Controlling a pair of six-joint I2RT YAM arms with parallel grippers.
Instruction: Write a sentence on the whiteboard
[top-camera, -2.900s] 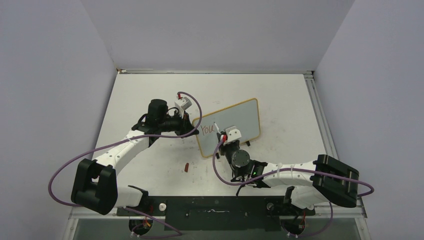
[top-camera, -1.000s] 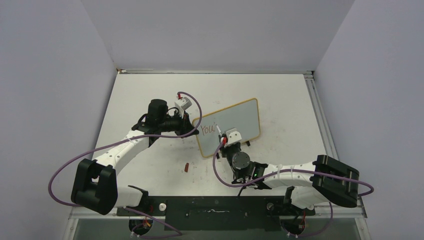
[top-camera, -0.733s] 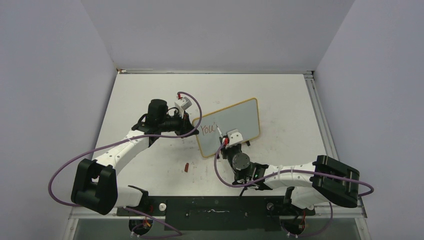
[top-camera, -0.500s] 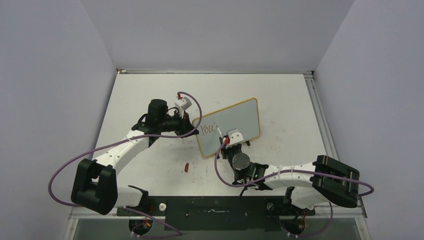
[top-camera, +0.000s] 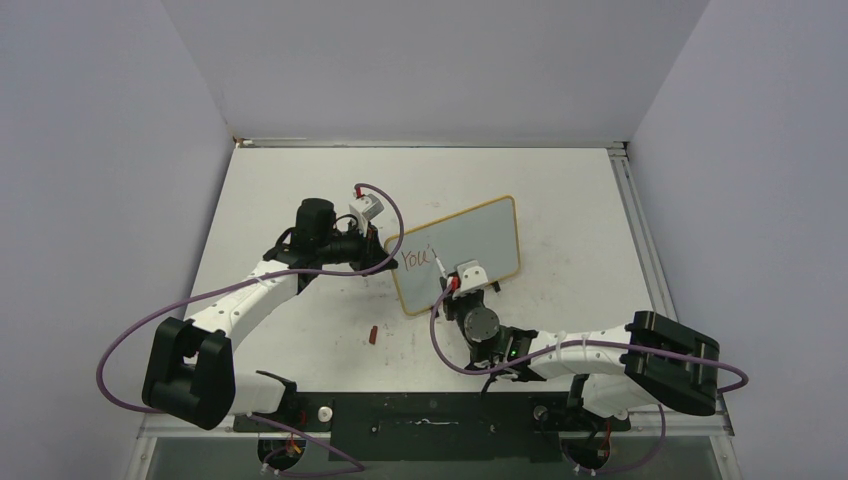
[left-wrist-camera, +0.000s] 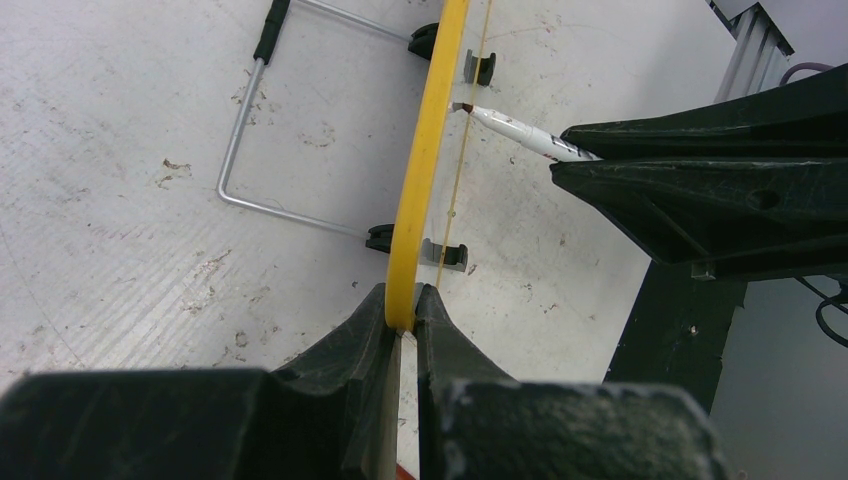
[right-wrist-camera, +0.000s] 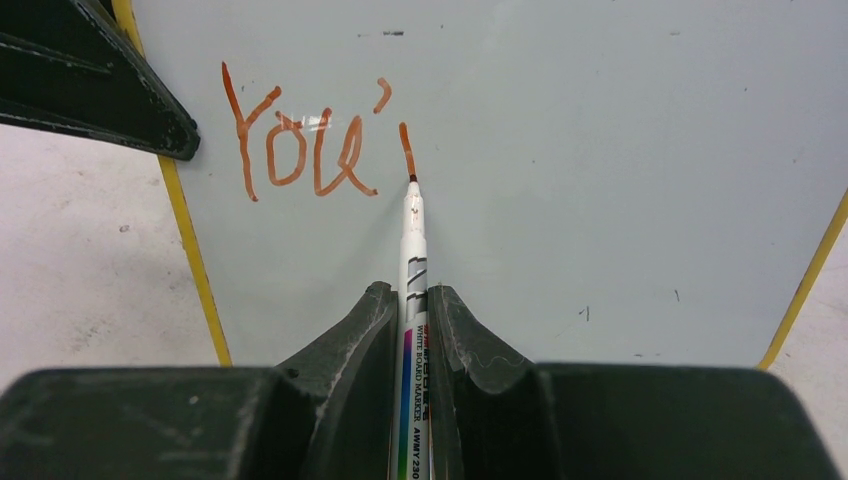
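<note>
The whiteboard (top-camera: 480, 238) stands tilted mid-table, white-grey with a yellow rim (left-wrist-camera: 430, 150). My left gripper (top-camera: 386, 262) (left-wrist-camera: 402, 300) is shut on the rim at the board's left edge. My right gripper (top-camera: 449, 284) (right-wrist-camera: 408, 298) is shut on a slim white marker (right-wrist-camera: 412, 240) (left-wrist-camera: 520, 132). The marker's tip touches the board face at the foot of a short red stroke. The sentence (right-wrist-camera: 300, 150) (top-camera: 418, 258) reads "You'" in red, with that single stroke after the apostrophe.
A small red marker cap (top-camera: 372, 335) lies on the tabletop near the left arm. The board's wire stand (left-wrist-camera: 250, 120) rests on the table behind it. A metal rail (top-camera: 632, 210) runs along the table's right edge.
An apostrophe and a short downward stroke have been added after "You". The right gripper has crept slightly toward the near edge with the marker. The left arm has not moved.
</note>
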